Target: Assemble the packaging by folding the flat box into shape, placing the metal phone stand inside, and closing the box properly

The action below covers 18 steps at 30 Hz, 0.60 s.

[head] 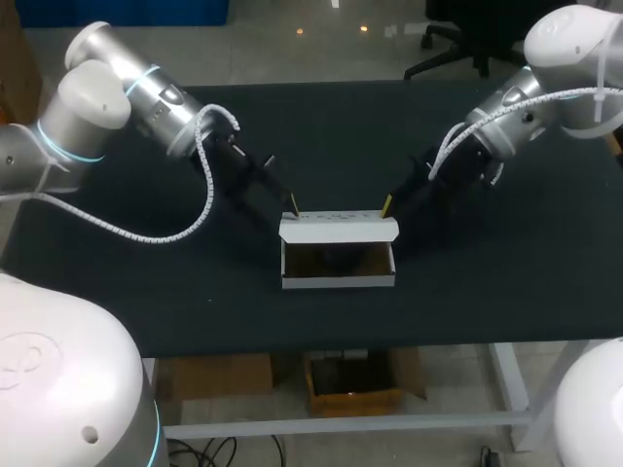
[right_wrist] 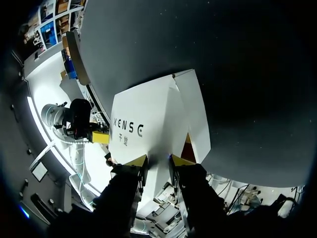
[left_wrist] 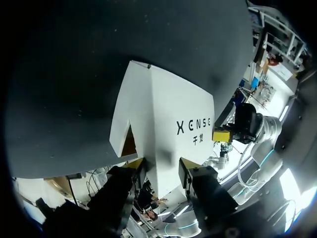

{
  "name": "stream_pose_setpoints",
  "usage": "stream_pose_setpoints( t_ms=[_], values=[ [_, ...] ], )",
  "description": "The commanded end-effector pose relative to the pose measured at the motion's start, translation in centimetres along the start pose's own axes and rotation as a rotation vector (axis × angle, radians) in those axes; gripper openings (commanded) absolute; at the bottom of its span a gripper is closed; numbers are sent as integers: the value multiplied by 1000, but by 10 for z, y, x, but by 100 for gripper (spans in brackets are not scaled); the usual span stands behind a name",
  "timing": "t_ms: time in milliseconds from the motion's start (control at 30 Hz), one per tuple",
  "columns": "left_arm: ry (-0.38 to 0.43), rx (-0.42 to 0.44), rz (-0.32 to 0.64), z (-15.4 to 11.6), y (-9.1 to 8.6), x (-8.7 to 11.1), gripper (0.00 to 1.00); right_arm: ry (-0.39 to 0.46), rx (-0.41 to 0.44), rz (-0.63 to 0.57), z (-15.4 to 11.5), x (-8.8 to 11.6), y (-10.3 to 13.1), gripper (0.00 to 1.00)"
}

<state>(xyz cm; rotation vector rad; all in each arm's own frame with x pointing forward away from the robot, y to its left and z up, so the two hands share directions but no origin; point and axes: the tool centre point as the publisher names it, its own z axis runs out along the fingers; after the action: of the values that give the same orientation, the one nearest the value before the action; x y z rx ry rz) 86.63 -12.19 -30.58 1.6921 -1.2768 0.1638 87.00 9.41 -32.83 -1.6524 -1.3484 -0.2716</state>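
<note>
Dark counter [head: 146, 292] carries the white box [head: 338, 255] at its middle, open front toward the robot. It looks like thin card, so probably light and easily creased, best taken at folded edges. At its rear top corners sit the left claw [left_wrist: 159, 169] and right claw [right_wrist: 154, 161], each part-open, with the box's card between its fingers. The head view best shows the shadowed interior; the wrist views show the printed top panel [left_wrist: 168, 99] and an end flap [right_wrist: 195, 119].

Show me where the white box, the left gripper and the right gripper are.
white box [head: 338, 282]: head view, on its front wall.
left gripper [head: 291, 204]: head view, at its tip end.
right gripper [head: 386, 204]: head view, at its tip end.
</note>
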Motion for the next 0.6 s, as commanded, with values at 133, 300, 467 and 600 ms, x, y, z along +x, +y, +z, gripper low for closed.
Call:
stream_pose_setpoints(
  t_ms=[133,300,467,600],
  values=[
    [-3,-14,-7,0,-5,6,45,3,17,1,0,5,4,27],
    [0,-18,-15,0,-5,7,45,4,22,2,-2,7,6,27],
    [5,-22,-22,-2,-4,7,45,5,26,4,-4,10,7,27],
    [7,-23,-24,-3,-3,8,45,5,28,6,-5,11,8,27]
  ],
)
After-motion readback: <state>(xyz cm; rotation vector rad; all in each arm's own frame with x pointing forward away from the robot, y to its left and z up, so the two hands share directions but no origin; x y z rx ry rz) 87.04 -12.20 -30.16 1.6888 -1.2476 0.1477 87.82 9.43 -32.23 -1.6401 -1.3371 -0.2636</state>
